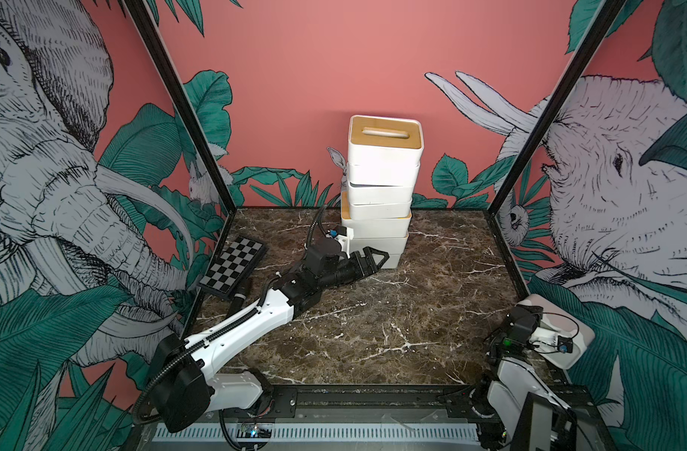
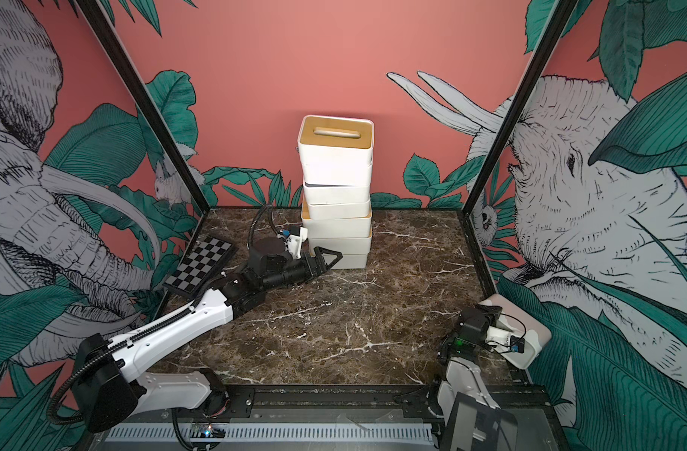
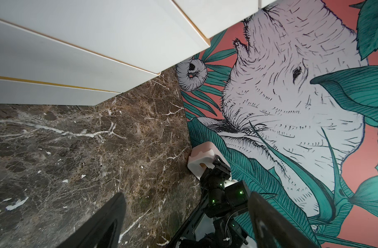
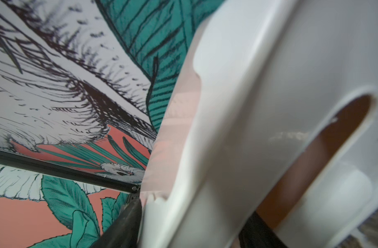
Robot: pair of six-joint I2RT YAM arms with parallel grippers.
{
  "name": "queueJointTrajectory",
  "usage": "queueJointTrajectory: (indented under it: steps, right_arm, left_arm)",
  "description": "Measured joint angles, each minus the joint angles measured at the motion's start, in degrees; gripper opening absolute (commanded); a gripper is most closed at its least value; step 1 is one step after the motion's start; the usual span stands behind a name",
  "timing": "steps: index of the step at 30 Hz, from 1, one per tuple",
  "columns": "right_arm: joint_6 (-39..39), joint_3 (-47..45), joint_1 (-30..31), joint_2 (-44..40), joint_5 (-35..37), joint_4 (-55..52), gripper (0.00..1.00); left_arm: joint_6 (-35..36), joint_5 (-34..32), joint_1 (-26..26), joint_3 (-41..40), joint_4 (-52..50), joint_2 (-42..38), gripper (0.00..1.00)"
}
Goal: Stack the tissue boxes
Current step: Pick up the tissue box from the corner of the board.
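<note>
A stack of several white tissue boxes point(image 1: 380, 187) point(image 2: 336, 187) stands at the back middle of the marble table, slightly staggered, with a bamboo-lidded box on top point(image 1: 384, 132). My left gripper point(image 1: 373, 261) point(image 2: 328, 259) point(image 3: 186, 195) is raised beside the stack, open and holding nothing; the left wrist view shows the stack's sides point(image 3: 76, 53) close by. A tissue box with pale-pink drip sides point(image 1: 581, 339) point(image 2: 533, 343) point(image 3: 202, 153) point(image 4: 248, 107) leans tilted at the right wall. My right gripper point(image 4: 194, 212) is closing on it, one finger on its side, one in the lid slot.
A black-and-white checkerboard panel point(image 1: 234, 265) point(image 2: 201, 267) leans at the left wall, with a short black cylinder point(image 1: 240, 298) beside it. Patterned walls close in the left, back and right sides. Bare marble point(image 1: 373, 332) lies between the two arms.
</note>
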Motion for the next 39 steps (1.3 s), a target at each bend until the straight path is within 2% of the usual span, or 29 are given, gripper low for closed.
queueJointTrajectory:
  steps: [3, 13, 18, 24, 31, 39]
  right_arm:
    - [-2.97, 1.95, 0.04, 0.79, -2.95, -1.07, 0.51]
    - [-10.93, 6.99, -0.04, 1.62, -12.31, -9.6, 0.44]
    - [-13.68, 8.15, -0.09, 2.99, -15.04, -10.23, 0.37]
    - [-17.75, 11.96, -0.09, 6.88, -20.46, -11.76, 0.34]
    - [-24.68, 20.41, 1.46, 10.12, -29.14, -21.11, 0.27]
    - [-31.32, 29.4, 6.27, 8.59, -39.89, -36.39, 0.16]
  left_arm:
    - [-0.04, -0.13, 0.24, -0.11, 0.02, -0.22, 0.91]
    - [-0.28, -0.48, 1.07, -2.1, 0.57, -1.16, 0.91]
    - [-0.63, -0.59, 1.92, -2.84, 0.92, -2.23, 0.91]
    - [-1.4, -0.59, 2.64, -3.93, 1.31, -2.56, 0.91]
    - [-2.16, -0.57, 2.99, -4.87, 2.12, -2.56, 0.91]
    - [-2.38, -0.59, 3.13, -5.09, 2.93, -2.56, 0.91]
